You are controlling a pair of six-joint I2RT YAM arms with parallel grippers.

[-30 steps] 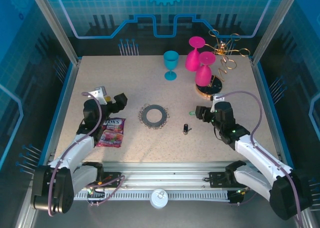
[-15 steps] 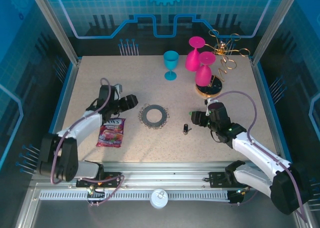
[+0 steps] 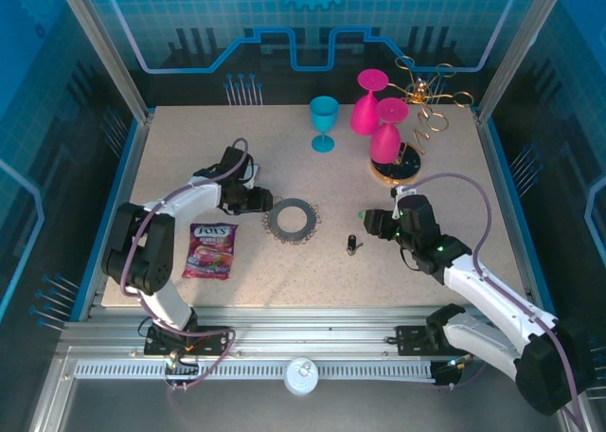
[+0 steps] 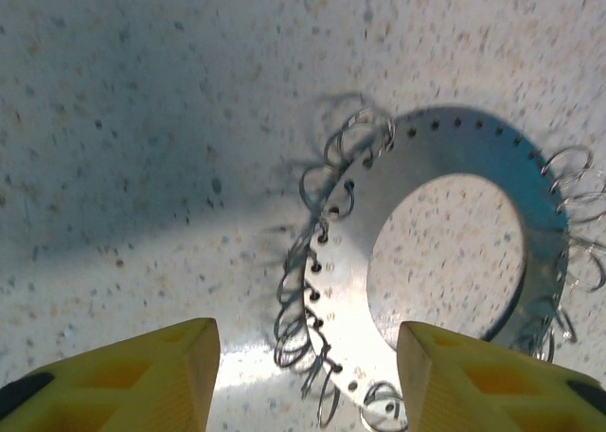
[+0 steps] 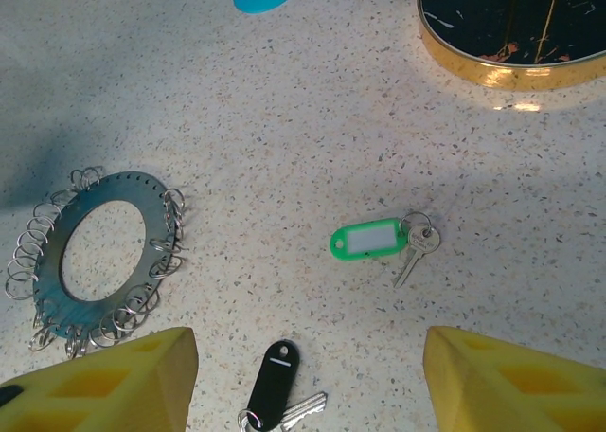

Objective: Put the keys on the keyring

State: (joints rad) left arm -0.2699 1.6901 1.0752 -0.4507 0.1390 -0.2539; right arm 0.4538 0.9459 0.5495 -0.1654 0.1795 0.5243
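Evidently nothing is gripped yet. The left gripper (image 3: 254, 202), jaws half open and empty, hangs over the keyring (image 4: 346, 299) near the middle of the table (image 3: 189, 148), probably to steady it. The right gripper (image 5: 308, 385), also partly open and empty, hovers above the 2 loose keys, the green key (image 5: 367, 239) and the black key (image 5: 272, 385), toward the right edge.

Speckled beige tabletop (image 3: 189, 153), blue translucent walls (image 3: 38, 119), aluminium frame rails (image 3: 303, 342), perhaps backlit

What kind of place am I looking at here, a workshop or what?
Likely a robot lab cell: speckled table walled by blue printed panels, left arm and right arm bolted to an aluminium rail.
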